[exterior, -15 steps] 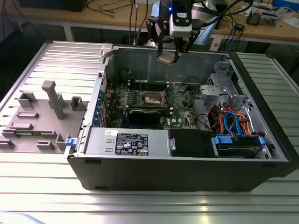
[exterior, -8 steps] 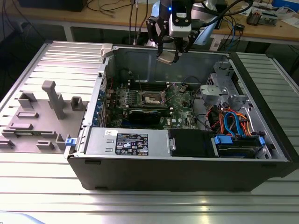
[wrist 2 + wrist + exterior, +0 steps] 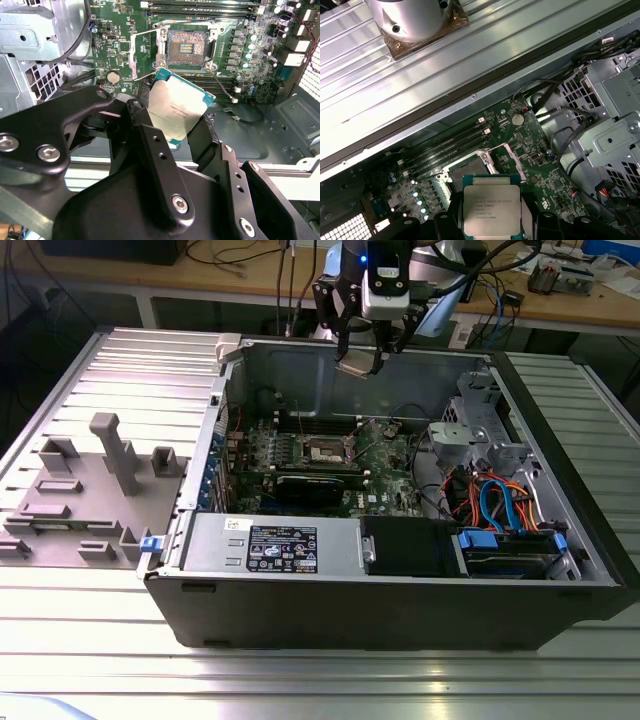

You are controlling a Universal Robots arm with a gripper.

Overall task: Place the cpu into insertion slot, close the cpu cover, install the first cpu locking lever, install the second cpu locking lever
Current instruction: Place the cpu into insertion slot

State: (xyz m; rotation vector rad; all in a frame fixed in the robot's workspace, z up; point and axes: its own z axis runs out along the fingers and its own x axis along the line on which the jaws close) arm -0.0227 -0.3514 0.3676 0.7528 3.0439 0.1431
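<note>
The black two-fingered gripper (image 3: 362, 358) hangs over the rear wall of the open grey-and-black metal computer case (image 3: 300, 612), its fingers (image 3: 139, 111) closed on opposite edges of the cpu (image 3: 179, 104), a small flat square chip with a dull silver-grey metal top. Well below it, near the middle of the green circuit board (image 3: 388, 456) on the case floor, lies the insertion slot (image 3: 187, 47), a small dark square socket, uncovered. The cpu cover (image 3: 134, 56), a thin silvery metal frame, stands swung up along one edge of the socket.
</note>
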